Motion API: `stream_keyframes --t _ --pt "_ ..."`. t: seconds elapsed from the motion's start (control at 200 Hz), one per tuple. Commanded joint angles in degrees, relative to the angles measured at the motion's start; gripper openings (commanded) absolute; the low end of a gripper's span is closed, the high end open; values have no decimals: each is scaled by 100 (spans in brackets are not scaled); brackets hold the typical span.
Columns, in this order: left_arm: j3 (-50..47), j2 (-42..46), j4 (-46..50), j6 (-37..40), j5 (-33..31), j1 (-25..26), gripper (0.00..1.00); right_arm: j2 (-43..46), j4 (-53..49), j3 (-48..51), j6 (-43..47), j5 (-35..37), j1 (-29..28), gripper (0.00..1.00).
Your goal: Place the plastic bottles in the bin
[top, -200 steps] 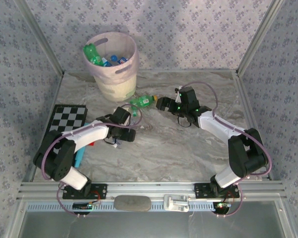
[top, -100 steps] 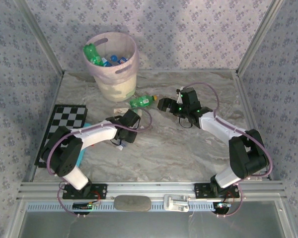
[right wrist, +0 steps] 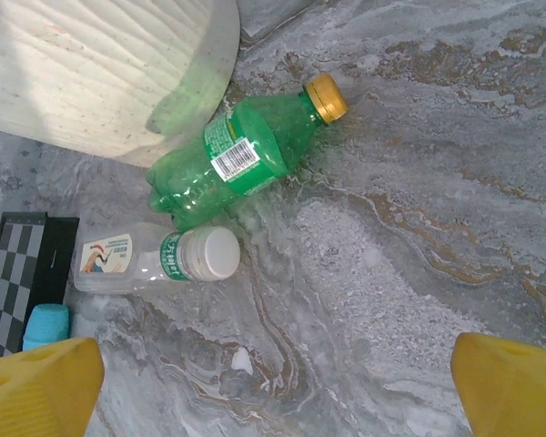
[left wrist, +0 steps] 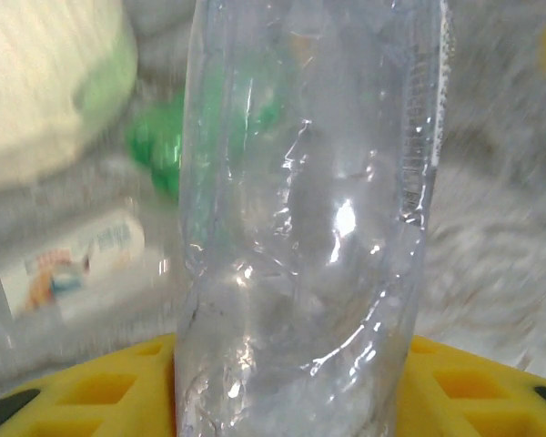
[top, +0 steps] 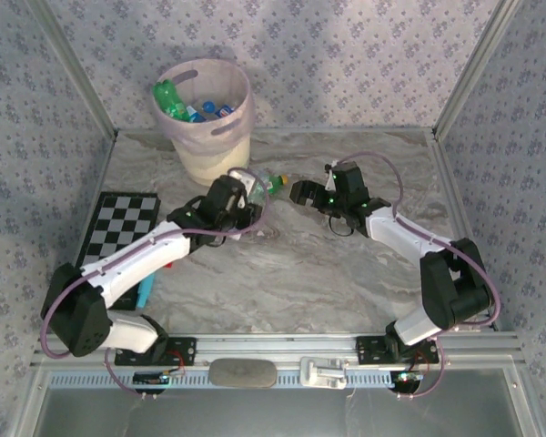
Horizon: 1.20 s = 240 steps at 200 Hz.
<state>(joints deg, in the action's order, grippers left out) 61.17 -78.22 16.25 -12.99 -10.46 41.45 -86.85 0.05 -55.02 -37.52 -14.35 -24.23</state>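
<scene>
My left gripper [top: 239, 202] is shut on a clear plastic bottle [left wrist: 300, 228], which stands upright between the yellow fingers [left wrist: 82, 391], just in front of the bin [top: 205, 118]. The pale pink bin holds several bottles [top: 187, 105]. A green bottle [right wrist: 246, 155] with a yellow cap lies on the table beside the bin's base [right wrist: 100, 64]. Next to it lies a clear labelled bottle [right wrist: 155, 255] with a white cap. My right gripper [right wrist: 273, 391] hangs open above the marble, to the right of the green bottle [top: 271, 182].
A black-and-white chessboard mat [top: 118, 228] lies at the table's left, with a cyan stick [top: 147, 289] beside it. Patterned walls and metal posts close the table in on three sides.
The left gripper has shut on the clear bottle and swung forward and right toward the bin with it. The right gripper has hardly moved.
</scene>
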Motion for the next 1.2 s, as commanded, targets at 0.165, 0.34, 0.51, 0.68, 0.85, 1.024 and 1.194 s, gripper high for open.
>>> stream_keyframes --t 0.165,0.34,0.51,0.68,0.85,1.024,1.194 --pt "1713 -346 -565 936 250 -576 51 189 292 143 104 -228 25 100" --pt "3057 -919 -300 1033 731 -1305 51 310 614 325 110 -469 24 100" --pt "4353 -1730 -113 1154 997 -1840 51 442 834 450 416 -693 12 100" --pt "6203 -2921 589 1281 1053 -2194 51 607 953 568 609 -807 -16 100" --pt "8250 -4198 1679 1160 1099 -2391 52 725 837 633 743 -630 -34 100" --pt "9380 -5010 2391 424 1084 -2513 52 751 744 633 816 -517 -30 100" --pt "9366 -5206 2340 -454 1385 -2554 52 717 741 623 816 -499 -31 100"
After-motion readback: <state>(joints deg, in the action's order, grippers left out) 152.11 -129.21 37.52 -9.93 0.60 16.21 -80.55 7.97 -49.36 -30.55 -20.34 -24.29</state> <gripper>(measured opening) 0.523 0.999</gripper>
